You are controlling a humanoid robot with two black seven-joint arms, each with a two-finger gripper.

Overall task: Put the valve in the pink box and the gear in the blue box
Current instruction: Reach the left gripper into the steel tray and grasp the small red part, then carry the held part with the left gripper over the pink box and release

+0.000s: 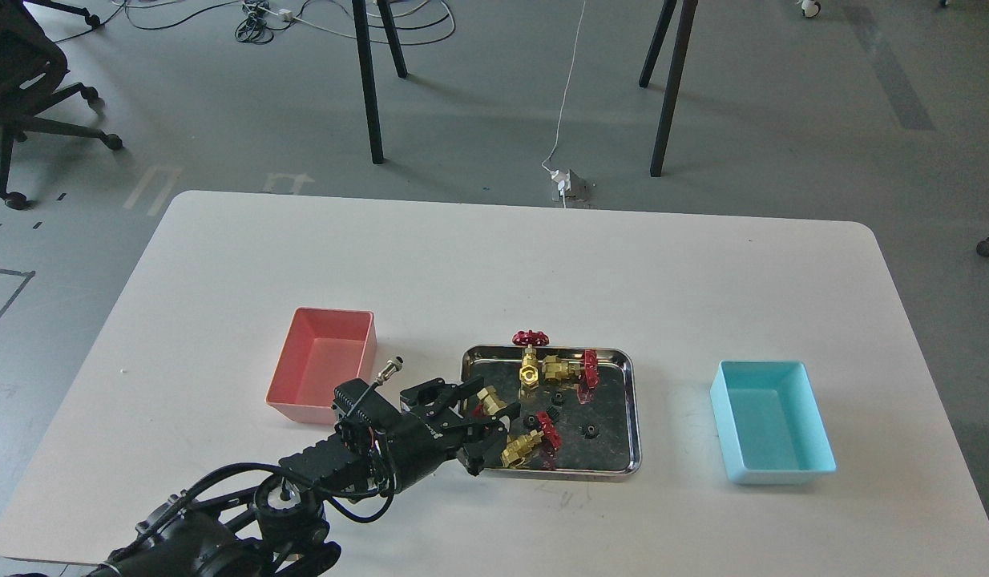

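Four brass valves with dark red handwheels lie in a steel tray [615,465]: two at the back [530,370] [560,369], one at the left [490,397], one at the front left [520,450]. Several tiny black gears [591,433] [557,398] lie among them. My left gripper [498,425] reaches over the tray's left edge. It is open, with its fingers spread around the left valve. The pink box [322,365] is left of the tray and empty. The blue box [771,421] is right of it and empty. My right gripper is out of view.
The white table [494,264] ends close in front of the tray and boxes. My left arm's body [350,457] lies just in front of the pink box's near right corner. Beyond the table are chair and table legs and cables on the floor.
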